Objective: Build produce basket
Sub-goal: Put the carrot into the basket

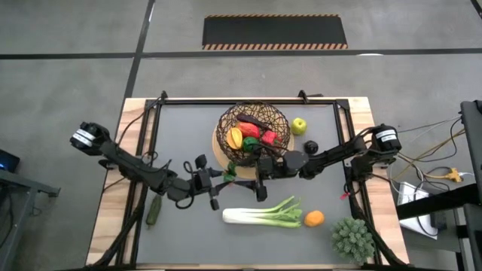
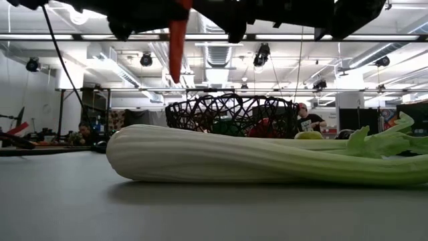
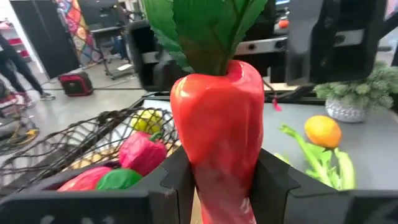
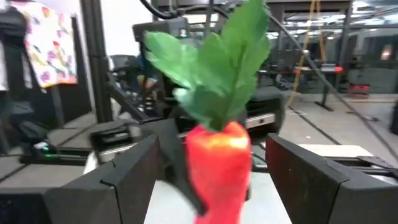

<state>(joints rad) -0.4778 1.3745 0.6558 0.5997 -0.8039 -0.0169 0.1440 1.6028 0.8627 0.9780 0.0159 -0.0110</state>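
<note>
The carrot (image 3: 217, 137) is a glossy red-orange toy with a tuft of broad green leaves on its top end. It is in the air above the grey tabletop (image 1: 181, 132), near the front edge of the basket (image 1: 254, 126), and in the low view its pointed tip hangs down.

The basket is a round bowl of dark woven wire with an open lattice, and it stands on a pale wooden disc. Inside it lie a yellow star fruit (image 1: 236, 138), a red pepper (image 1: 268, 138), a green piece and a dark long piece. A green apple (image 1: 299, 126) lies just beside the basket. The long white-green leek (image 1: 262, 216) lies flat nearer the front edge of the tabletop, with an orange (image 1: 314, 218) at its leafy end.

The left arm reaches from the left edge toward the middle, raised and stretched out. The left gripper (image 3: 214, 186) is clenched on the carrot; its dark fingers press the body from both sides. The right arm comes from the right edge and meets it in front of the basket. The right gripper (image 4: 211, 180) is released: its two fingers stand on each side of the carrot, with a clear gap to each.

A spiky green plant (image 1: 352, 239) stands at the front right corner.
</note>
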